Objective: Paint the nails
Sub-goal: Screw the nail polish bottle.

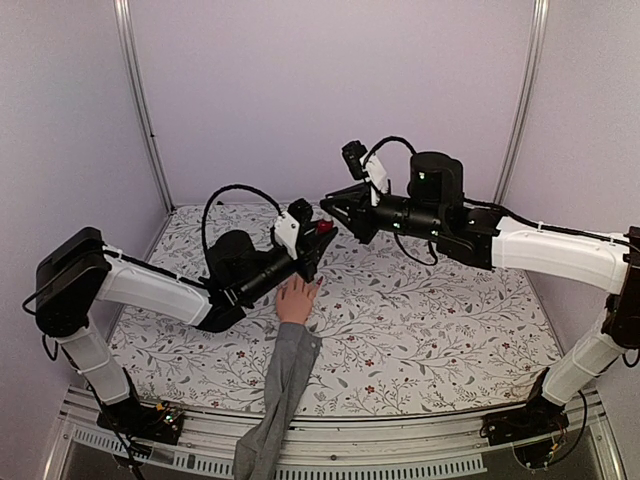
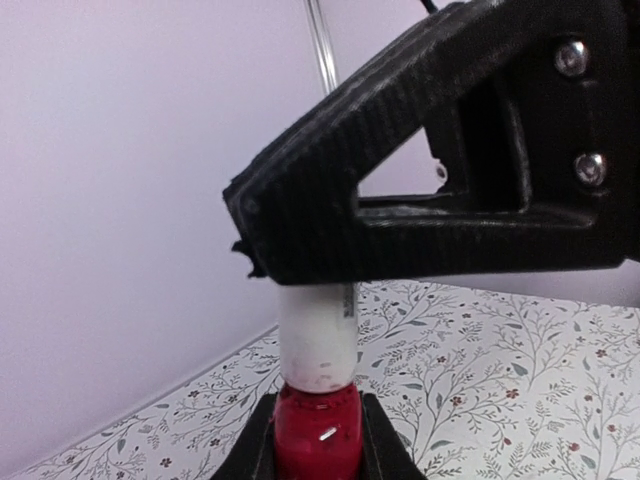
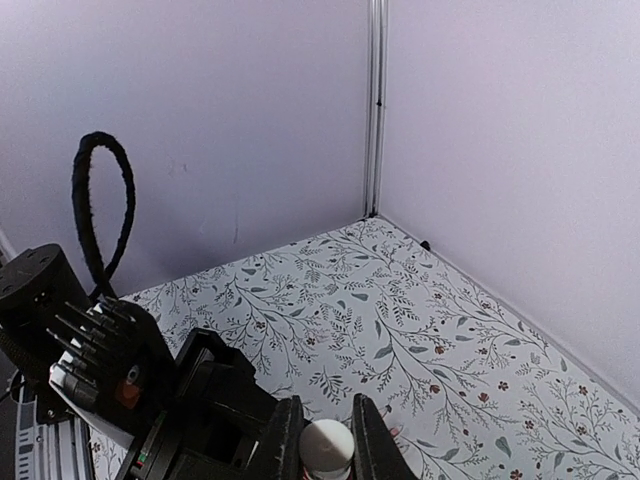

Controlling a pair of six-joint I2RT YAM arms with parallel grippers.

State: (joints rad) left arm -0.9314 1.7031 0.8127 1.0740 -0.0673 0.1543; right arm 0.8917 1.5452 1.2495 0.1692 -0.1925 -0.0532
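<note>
My left gripper (image 1: 316,238) is shut on a small red polish bottle (image 1: 323,227) and holds it upright above the table. In the left wrist view the bottle (image 2: 318,440) sits between my left gripper's (image 2: 318,425) fingers, with its white cap (image 2: 318,340) standing up. My right gripper (image 1: 330,214) comes from the right, and its jaws press both sides of the cap (image 3: 327,445). The peach mannequin hand (image 1: 297,300) with a grey sleeve (image 1: 275,400) lies just below the bottle. Its fingertips are partly under my left gripper, and a red nail shows on one of them.
The floral tablecloth (image 1: 430,320) covers the table. Pale walls close it in at the back and sides, with metal corner posts (image 1: 140,100). The left arm's black cable loop (image 3: 95,210) rises beside the grippers.
</note>
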